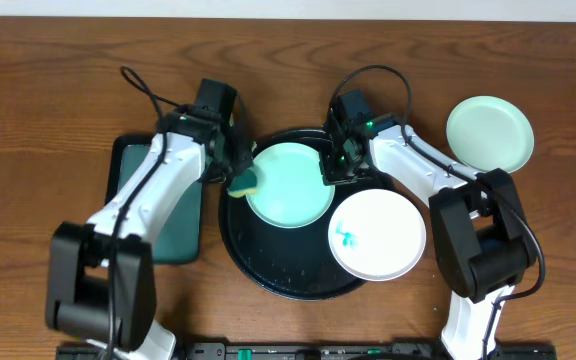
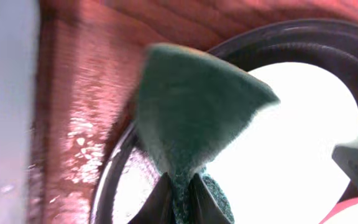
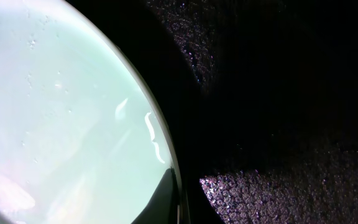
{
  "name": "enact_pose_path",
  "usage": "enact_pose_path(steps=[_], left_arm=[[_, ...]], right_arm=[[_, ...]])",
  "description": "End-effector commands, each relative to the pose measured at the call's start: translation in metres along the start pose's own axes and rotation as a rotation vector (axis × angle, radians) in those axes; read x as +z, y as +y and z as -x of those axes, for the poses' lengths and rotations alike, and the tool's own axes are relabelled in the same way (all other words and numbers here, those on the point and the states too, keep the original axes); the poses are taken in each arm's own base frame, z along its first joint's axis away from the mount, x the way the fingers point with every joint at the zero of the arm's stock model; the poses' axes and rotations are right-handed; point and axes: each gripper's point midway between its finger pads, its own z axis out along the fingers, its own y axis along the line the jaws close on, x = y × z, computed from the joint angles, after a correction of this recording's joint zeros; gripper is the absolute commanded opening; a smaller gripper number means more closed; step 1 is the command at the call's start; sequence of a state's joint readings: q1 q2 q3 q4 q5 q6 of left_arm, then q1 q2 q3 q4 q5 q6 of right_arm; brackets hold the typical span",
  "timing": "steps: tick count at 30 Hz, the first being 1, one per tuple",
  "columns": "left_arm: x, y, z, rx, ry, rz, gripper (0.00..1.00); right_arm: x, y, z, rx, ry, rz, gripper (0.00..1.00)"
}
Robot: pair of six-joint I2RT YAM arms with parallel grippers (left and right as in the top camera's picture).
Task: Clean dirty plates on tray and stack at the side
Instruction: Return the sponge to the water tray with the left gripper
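A mint-green plate (image 1: 290, 185) lies in the upper part of the round black tray (image 1: 268, 270). My left gripper (image 1: 238, 172) is shut on a green-and-yellow sponge (image 1: 243, 182) that is above the plate's left edge. In the left wrist view, the fingers (image 2: 160, 202) pinch the sponge (image 2: 191, 112) over the plate (image 2: 303, 143). My right gripper (image 1: 334, 168) is shut on the same plate's right rim. Its upper finger (image 3: 166, 193) lies on the plate (image 3: 61, 112). A white plate (image 1: 376, 233) with a teal smear overlaps the tray's right rim. A second mint-green plate (image 1: 489, 133) sits on the table at the far right.
A rectangular dark green tray (image 1: 183, 230) lies on the wooden table to the left of the round tray, partly under my left arm. Water drops speckle the round tray's floor (image 3: 291, 186). My right arm's base stands at the front right (image 1: 483, 250).
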State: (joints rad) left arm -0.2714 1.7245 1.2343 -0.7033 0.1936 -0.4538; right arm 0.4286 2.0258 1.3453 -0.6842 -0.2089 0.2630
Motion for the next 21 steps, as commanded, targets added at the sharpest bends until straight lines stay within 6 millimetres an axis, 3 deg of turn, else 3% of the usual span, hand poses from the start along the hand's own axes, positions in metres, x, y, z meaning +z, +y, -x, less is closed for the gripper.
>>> enact_pose_path(steps=[1, 3, 14, 17, 21], left_arm=[[-0.015, 0.000, 0.003, 0.033, -0.052, 0.023, 0.07], [-0.023, 0.006, 0.008, 0.019, -0.083, 0.040, 0.07], [-0.039, 0.111, 0.018, -0.270, -0.068, 0.240, 0.07], [-0.037, 0.133, 0.017, -0.319, -0.054, 0.269, 0.07], [-0.018, 0.159, 0.007, -0.367, 0.011, 0.336, 0.07]], right_arm=[[0.007, -0.007, -0.010, 0.015, 0.028, -0.034, 0.01], [0.007, -0.007, -0.009, 0.015, 0.027, -0.033, 0.01], [0.007, -0.007, -0.009, 0.014, 0.023, -0.035, 0.01], [0.007, -0.006, -0.007, 0.013, 0.019, -0.034, 0.01], [0.007, -0.006, -0.007, 0.012, 0.016, -0.033, 0.01]])
